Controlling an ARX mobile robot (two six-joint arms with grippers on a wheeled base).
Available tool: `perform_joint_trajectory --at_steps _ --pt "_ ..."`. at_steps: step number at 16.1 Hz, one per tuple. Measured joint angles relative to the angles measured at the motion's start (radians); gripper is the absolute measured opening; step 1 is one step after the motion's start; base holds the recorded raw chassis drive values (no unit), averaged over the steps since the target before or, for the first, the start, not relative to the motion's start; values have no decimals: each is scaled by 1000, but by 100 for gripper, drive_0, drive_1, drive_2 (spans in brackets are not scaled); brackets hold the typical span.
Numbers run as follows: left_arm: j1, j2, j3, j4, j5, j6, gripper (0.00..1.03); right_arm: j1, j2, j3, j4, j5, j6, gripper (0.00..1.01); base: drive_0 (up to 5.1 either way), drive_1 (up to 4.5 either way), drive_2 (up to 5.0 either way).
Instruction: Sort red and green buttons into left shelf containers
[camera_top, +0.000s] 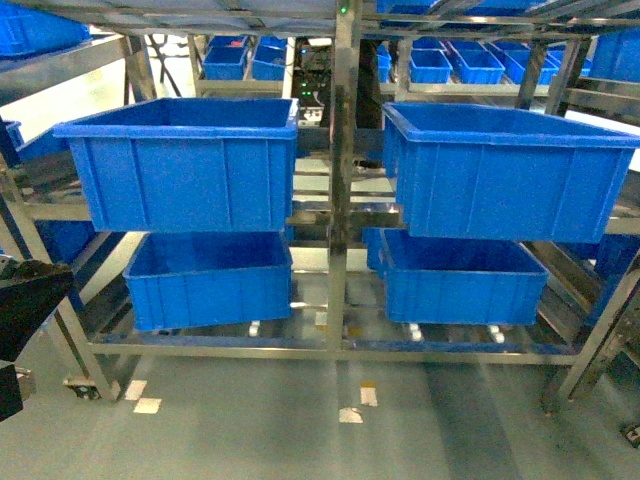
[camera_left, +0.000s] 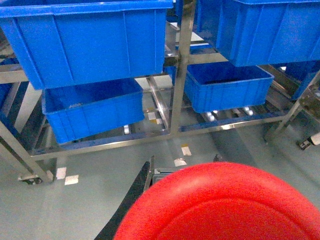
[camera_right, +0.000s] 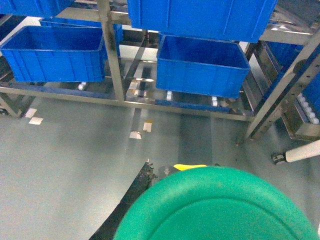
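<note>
As you face the steel shelf rack (camera_top: 343, 200) in the head view, note four large blue bins: upper left bin (camera_top: 185, 165), lower left bin (camera_top: 210, 280), upper right bin (camera_top: 500, 170), lower right bin (camera_top: 462, 280). Upper bins sit on the middle shelf level, each directly above a lower bin; the centre post of the rack stands between left and right pairs. Smaller blue trays (camera_top: 445, 62) sit on shelving further back. Paper scraps (camera_top: 352, 413) lie on the grey floor (camera_top: 300, 430) in front of the rack.

Left wrist view: the red button (camera_left: 222, 205) fills the bottom of the frame, cap close to the lens, w/ the floor behind it and the rack beyond. Part of a dark finger (camera_left: 131, 205) of the left tool shows just beside the cap at lower left. You cannot tell how far the left tool is open or whether it grips the button; the cap hides the jaws.

Right wrist view: the green button (camera_right: 217, 207) fills the bottom of the frame likewise, a yellow edge (camera_right: 189, 166) showing at its top. A dark finger (camera_right: 131, 200) of the right tool shows at lower left. Jaw opening: cannot tell, same reason.

Head view: only a dark arm section (camera_top: 25, 300) shows at the left edge; neither button is visible there.
</note>
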Motion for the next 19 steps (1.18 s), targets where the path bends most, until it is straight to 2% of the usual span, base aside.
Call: perform_joint_trajectory --at_steps 18,19 --pt "0 2 0 0 0 0 26 0 0 0 1 3 0 27 2 433 -429" --pt "1 2 0 -1 -1 0 26 0 1 0 -2 3 0 27 0 0 0"
